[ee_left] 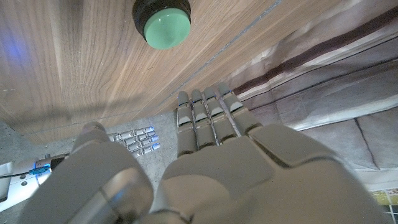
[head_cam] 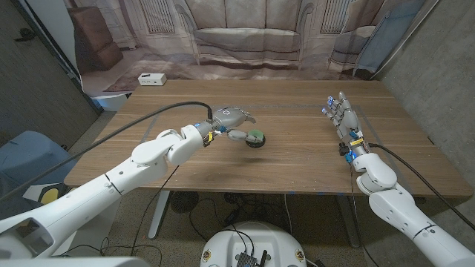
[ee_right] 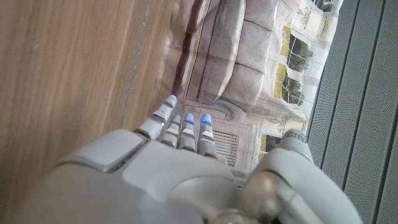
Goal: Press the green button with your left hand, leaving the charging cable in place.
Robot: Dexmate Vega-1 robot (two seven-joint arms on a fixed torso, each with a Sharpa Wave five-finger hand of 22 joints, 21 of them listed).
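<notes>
A green button (head_cam: 254, 136) in a black round base sits on the wooden table (head_cam: 297, 159) near its middle. My left hand (head_cam: 231, 121) hovers just to the left of it, fingers stretched out together and thumb low beside the base, holding nothing. In the left wrist view the green button (ee_left: 166, 27) lies ahead of the left hand (ee_left: 211, 149), with a gap between it and the fingertips (ee_left: 205, 96). My right hand (head_cam: 342, 115) stands at the table's right side with fingers straight, empty. No charging cable can be made out.
A small white box (head_cam: 151, 79) lies at the table's far left corner. A printed backdrop of a sofa (head_cam: 245, 37) hangs behind the far edge. My right hand (ee_left: 132, 138) shows small in the left wrist view.
</notes>
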